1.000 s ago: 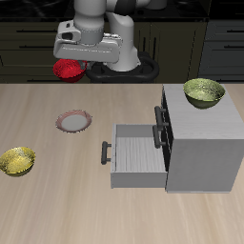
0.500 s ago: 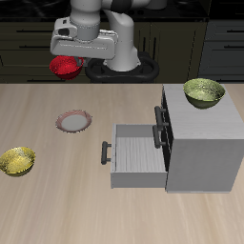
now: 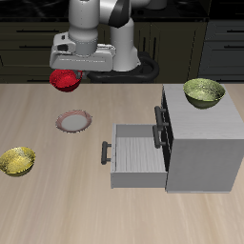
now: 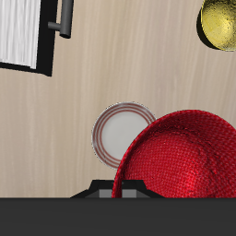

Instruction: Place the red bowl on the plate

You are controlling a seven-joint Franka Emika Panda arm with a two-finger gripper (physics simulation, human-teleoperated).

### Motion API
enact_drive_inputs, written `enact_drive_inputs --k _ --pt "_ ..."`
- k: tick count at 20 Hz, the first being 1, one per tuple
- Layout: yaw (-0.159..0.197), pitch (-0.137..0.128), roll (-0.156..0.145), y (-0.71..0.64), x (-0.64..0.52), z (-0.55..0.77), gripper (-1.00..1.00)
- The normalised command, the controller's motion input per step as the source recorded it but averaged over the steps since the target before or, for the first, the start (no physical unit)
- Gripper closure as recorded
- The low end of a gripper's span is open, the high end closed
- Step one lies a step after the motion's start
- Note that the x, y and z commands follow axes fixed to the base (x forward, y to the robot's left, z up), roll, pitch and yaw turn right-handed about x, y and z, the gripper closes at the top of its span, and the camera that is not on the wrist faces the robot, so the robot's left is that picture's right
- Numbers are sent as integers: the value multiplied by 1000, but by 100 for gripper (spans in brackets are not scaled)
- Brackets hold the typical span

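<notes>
My gripper (image 3: pixel 66 72) is shut on the rim of the red bowl (image 3: pixel 65 81) and holds it in the air, above the table and a little farther back than the plate (image 3: pixel 73 121). The plate, with a grey-white centre and pinkish-brown rim, lies flat on the wooden table. In the wrist view the red bowl (image 4: pixel 180 157) fills much of the picture, and the plate (image 4: pixel 120 132) shows below it, partly covered by the bowl. My fingertips show on either side of the bowl's rim.
A grey cabinet (image 3: pixel 200 143) stands on the table with its drawer (image 3: pixel 136 152) pulled open toward the plate. A yellow-green bowl (image 3: pixel 203 91) sits on the cabinet's top. Another yellow-green bowl (image 3: pixel 17 160) lies on the table's left side and shows in the wrist view (image 4: pixel 220 23).
My gripper has carried the red bowl downward and slightly toward the plate. Nothing else has moved.
</notes>
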Motion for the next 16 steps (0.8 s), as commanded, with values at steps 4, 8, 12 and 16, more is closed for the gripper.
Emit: enact_drive_inputs --k 4,8,12,16 --pt "23 -4 13 76 142 -256 100" --pt "30 -12 5 100 106 -304 100" --pt "-46 39 19 80 70 -220 100" --pt "-16 8 6 27 17 -206 100"
